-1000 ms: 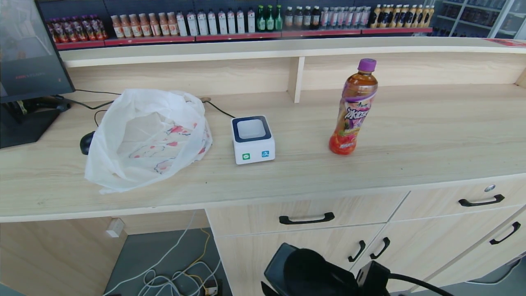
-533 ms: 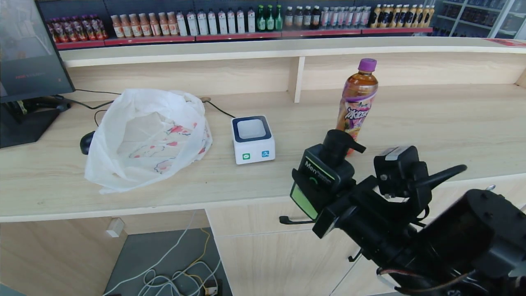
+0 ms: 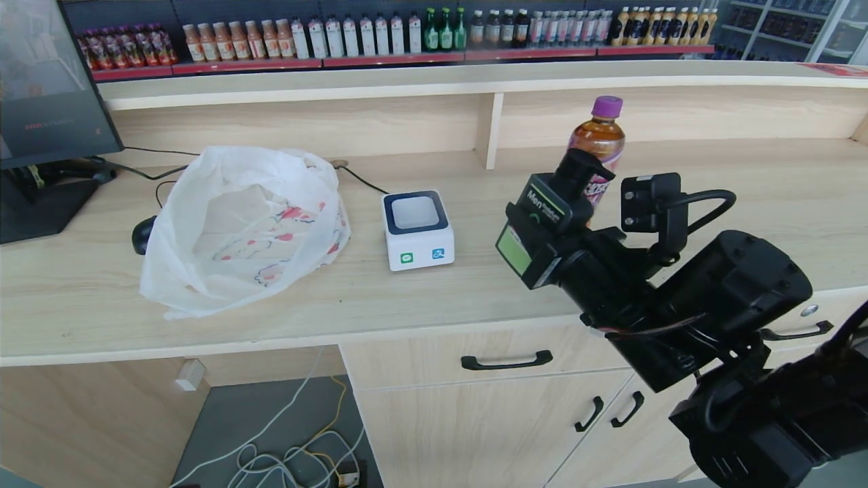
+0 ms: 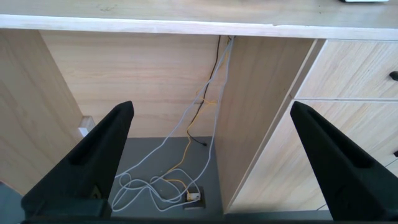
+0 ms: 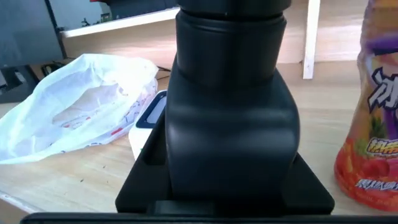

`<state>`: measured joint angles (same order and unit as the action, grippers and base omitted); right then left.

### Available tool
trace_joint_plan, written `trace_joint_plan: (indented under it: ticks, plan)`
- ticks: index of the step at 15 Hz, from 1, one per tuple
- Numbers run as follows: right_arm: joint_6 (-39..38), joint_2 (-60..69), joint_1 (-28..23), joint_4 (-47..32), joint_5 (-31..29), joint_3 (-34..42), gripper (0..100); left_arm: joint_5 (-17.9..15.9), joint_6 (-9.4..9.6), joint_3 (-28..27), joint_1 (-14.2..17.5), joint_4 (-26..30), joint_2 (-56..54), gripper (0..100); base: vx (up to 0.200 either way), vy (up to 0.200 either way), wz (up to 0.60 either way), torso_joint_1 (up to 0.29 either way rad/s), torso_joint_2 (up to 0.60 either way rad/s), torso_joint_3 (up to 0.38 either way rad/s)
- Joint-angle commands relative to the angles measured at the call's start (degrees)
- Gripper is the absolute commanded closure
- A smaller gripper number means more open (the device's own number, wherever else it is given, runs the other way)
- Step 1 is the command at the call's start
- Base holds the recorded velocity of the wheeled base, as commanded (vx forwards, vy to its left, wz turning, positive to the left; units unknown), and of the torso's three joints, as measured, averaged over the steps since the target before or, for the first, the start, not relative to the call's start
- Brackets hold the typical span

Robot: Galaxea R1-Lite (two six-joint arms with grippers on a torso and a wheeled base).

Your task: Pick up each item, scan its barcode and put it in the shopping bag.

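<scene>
We're on the scan, with a black pump bottle picked up in the right claw: the drink bottle (image 3: 597,135) stands upright on the counter (image 3: 746,196), well right of the scanner (image 3: 417,230) and far from the shopping bag (image 3: 237,230), so by our read nothing is scanned or bagged yet. The bag sits just left of the scanner with its mouth slumped open toward us. In the head view the right gripper (image 3: 576,177) is up at counter height, directly in front of the drink bottle and hiding its lower half. The right wrist view puts the drink bottle off to one side of the black pump bottle in the claw. The right claw is partly closed, gripping the black bottle. The left gripper (image 4: 211,155) hangs low in front of the counter, below its edge, with its claw spread wide and nothing in it. The next move is to scan the black bottle that the right claw already holds. For that we turn the label toward the scanner window. The barcode isn't visible from here, so expect a wrist roll to find it.
</scene>
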<state>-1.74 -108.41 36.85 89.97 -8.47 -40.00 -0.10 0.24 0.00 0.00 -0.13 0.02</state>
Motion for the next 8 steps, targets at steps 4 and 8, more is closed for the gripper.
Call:
trace_joint_plan:
  ticks: [4, 8]
  plan:
    - [-0.5, -0.7, -6.2, 0.0, 0.0, -1.5, 100, 0.0, 0.11, 0.0, 0.0, 0.0, 0.0, 0, 0.0, 0.0, 0.0, 0.0, 0.0, 0.0]
    - [-0.7, 0.2, -6.2, 0.0, 0.1, -1.1, 100, 0.0, 0.02, 0.0, 0.0, 0.0, 0.1, 0, 0.0, 0.1, 0.0, 0.001, 0.0, 0.001]
